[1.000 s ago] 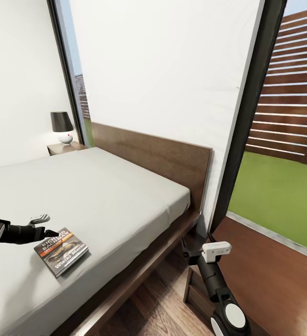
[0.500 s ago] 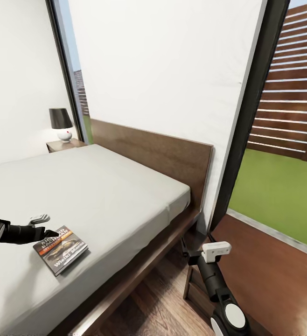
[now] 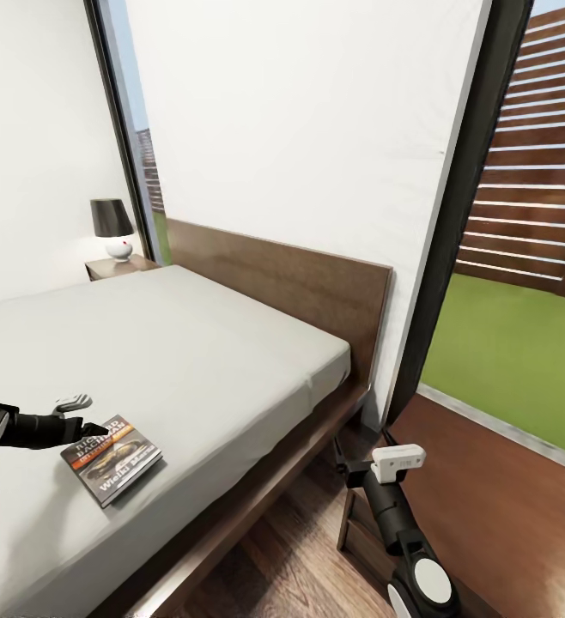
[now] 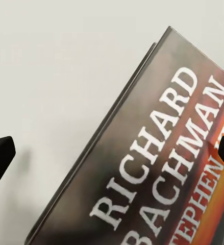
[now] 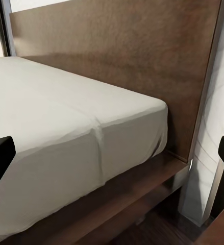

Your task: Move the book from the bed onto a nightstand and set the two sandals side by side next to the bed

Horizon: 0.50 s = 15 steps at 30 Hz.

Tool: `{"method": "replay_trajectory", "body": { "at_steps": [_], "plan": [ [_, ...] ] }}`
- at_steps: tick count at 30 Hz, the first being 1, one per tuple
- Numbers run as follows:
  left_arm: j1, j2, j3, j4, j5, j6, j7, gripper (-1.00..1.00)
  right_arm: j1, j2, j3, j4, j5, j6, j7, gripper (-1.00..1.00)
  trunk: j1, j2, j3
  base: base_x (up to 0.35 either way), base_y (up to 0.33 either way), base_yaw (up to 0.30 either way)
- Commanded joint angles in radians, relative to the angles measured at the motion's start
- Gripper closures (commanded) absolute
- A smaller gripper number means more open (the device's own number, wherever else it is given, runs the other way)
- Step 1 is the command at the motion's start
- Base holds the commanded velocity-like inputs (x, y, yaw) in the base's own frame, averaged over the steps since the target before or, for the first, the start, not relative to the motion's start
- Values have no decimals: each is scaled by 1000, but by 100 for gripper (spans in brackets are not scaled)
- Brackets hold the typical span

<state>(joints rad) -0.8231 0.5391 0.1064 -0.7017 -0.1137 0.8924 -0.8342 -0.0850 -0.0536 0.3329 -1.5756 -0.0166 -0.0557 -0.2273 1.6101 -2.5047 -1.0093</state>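
Grey mattress, white walls, and my left fingers at the book's edge.

The bed (image 3: 188,343) fills the room's near side, its dark wooden headboard (image 3: 291,283) against a white wall between tall dark-framed windows giving on grass and a slatted fence. A nightstand (image 3: 115,268) with a black-shaded lamp (image 3: 112,225) stands at the far side; another nightstand (image 3: 361,532) is below my right arm on the plank floor (image 3: 291,571). The book (image 3: 111,458) lies flat on the mattress near its front edge. My left gripper (image 3: 83,415) reaches in low, fingers spread, one tip over the book's cover by the author's name. My right gripper (image 3: 384,464) hangs beside the bed frame, fingers apart, holding nothing.
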Motion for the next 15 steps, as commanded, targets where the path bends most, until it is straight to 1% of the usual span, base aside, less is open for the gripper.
{"method": "replay_trajectory", "body": {
  "at_steps": [1,8,11,15],
  "plan": [
    [-1,-1,4,-1,-11,5,-10,-100,-1,-1,3,0,-2,-3,-7,-100,0,0,-1,0,0,0],
    [-1,-1,4,-1,-11,5,-10,-100,-1,-1,3,0,-2,-3,-7,-100,0,0,-1,0,0,0],
    [-1,-1,4,-1,-11,5,-10,-100,-1,-1,3,0,-2,-3,-7,-100,1,-1,-13,0,0,0],
    [-1,-1,4,-1,-11,5,-10,-100,-1,-1,3,0,-2,-3,-6,-100,1,-1,-13,0,0,0]
  ]
}}
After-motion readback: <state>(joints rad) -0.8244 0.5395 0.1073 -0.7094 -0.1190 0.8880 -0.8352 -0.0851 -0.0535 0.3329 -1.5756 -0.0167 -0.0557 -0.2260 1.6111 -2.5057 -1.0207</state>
